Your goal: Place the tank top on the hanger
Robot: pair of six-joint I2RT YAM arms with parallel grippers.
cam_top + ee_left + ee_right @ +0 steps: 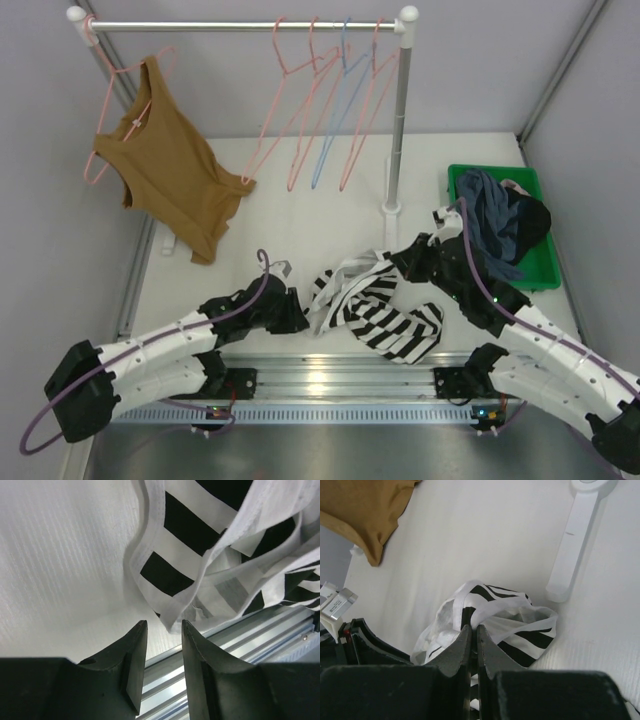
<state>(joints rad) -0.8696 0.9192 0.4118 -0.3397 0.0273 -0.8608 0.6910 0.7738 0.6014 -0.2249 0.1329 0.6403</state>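
The striped tank top lies bunched on the table's near middle. My right gripper is shut on a fold of it at its upper right end. My left gripper is open and empty at the top's left edge; its fingertips sit just short of the white hem, not touching it. Several pink wire hangers hang on the rail at the back.
A brown tank top hangs on a pink hanger at the rail's left. A light blue hanger hangs among the pink ones. The rack's white post and foot stand behind my right gripper. A green bin holds dark garments at right.
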